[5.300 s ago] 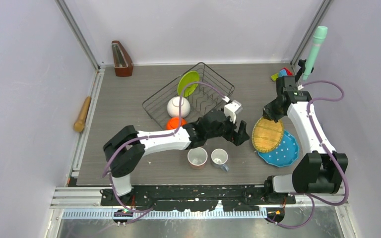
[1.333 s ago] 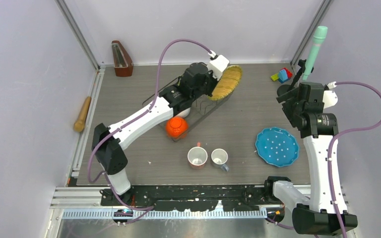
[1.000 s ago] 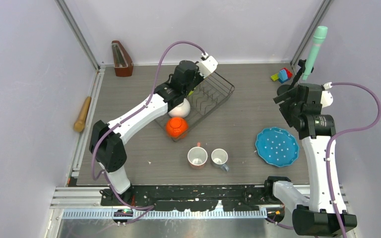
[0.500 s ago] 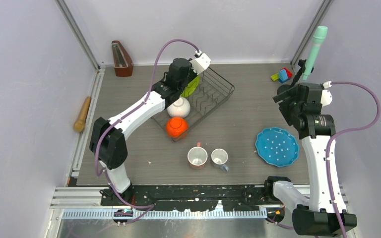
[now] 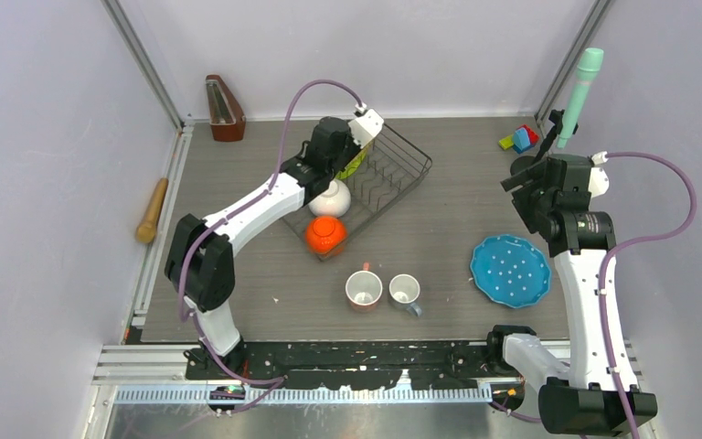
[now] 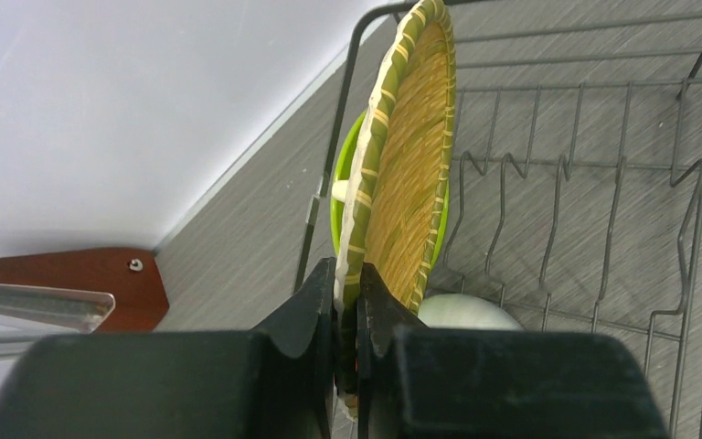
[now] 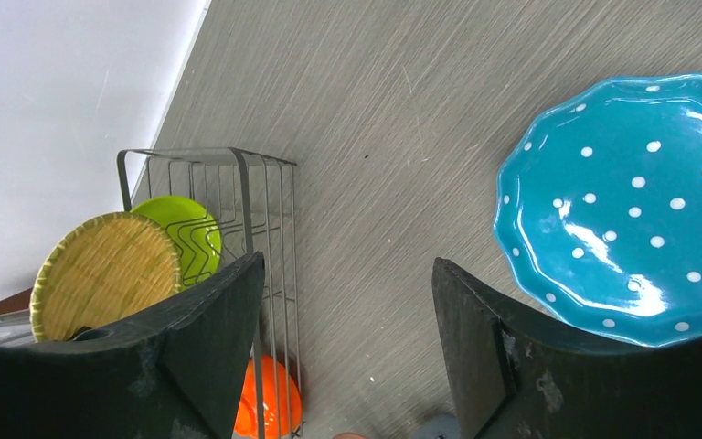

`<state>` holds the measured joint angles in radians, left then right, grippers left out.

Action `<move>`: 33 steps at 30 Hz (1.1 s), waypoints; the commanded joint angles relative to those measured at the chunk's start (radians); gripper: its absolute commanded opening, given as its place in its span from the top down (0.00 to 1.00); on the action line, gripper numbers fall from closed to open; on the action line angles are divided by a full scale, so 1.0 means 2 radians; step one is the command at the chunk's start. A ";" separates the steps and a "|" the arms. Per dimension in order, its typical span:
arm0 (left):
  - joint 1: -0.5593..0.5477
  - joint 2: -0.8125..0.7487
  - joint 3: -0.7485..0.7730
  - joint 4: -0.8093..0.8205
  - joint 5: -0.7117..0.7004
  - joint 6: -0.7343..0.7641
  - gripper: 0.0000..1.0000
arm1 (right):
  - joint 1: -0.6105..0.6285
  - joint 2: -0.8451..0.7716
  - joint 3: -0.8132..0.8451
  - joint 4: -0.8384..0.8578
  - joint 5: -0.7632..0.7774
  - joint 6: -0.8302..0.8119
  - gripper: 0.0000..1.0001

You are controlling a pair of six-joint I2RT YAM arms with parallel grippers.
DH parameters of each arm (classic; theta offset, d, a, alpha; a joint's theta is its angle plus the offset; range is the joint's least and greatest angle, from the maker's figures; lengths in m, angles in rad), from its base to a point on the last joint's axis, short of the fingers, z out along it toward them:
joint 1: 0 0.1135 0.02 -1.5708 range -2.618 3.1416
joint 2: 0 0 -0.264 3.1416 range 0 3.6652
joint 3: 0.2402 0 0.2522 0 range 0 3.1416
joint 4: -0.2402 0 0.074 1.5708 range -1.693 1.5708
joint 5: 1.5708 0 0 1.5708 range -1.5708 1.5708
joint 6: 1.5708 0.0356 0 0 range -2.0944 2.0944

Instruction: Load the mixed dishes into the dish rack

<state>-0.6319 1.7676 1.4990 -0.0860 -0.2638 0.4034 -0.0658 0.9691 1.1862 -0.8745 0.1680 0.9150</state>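
Since the frame just over a second ago, the left arm has swung the round yellow woven plate from above the far right side of the black wire dish rack to the rack's far left corner, while the right arm has barely shifted.

Nearest the arm bases, the pink mug and the grey mug stand side by side on the grey wood-grain table, mouths up. To their right lies the white-dotted blue plate, flat on the table. The right gripper hangs above the table beyond that plate with its fingers spread wide apart, clasping nothing.

Further back, the orange bowl sits upside down at the rack's near corner — whether inside the wire or just outside it cannot be told. The white bowl rests in the rack's near end.

At the rack's far left corner, the left gripper is clamped on the yellow plate's rim, keeping it on edge just beside the upright lime-green plate.

Beyond, a brown wooden metronome stands by the back wall, and colourful toy blocks lie in the far right corner.
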 commanded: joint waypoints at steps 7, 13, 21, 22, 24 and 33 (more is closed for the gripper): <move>0.018 0.021 -0.011 0.062 0.020 -0.040 1.00 | -0.001 -0.011 -0.007 0.012 -0.001 -0.005 0.26; 0.051 0.049 0.015 0.031 0.099 -0.098 0.98 | -0.001 -0.013 -0.022 -0.007 0.007 -0.016 0.14; 0.053 0.106 0.097 -0.026 0.100 -0.110 0.51 | -0.001 0.016 -0.058 -0.059 0.058 0.000 0.00; 0.053 0.109 0.103 -0.032 0.102 -0.112 0.46 | -0.001 0.024 -0.058 -0.065 0.060 -0.002 0.00; 0.053 0.106 0.113 -0.042 0.107 -0.113 0.39 | -0.001 0.049 -0.058 -0.068 0.063 -0.011 0.00; 0.053 0.034 0.073 -0.031 0.103 -0.123 0.24 | -0.001 0.152 -0.069 -0.038 0.082 -0.016 0.04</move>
<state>-0.5278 1.9732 1.6684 -0.1680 -0.0601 0.1841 -0.0658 1.2236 1.0580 -0.9932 0.2829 0.8848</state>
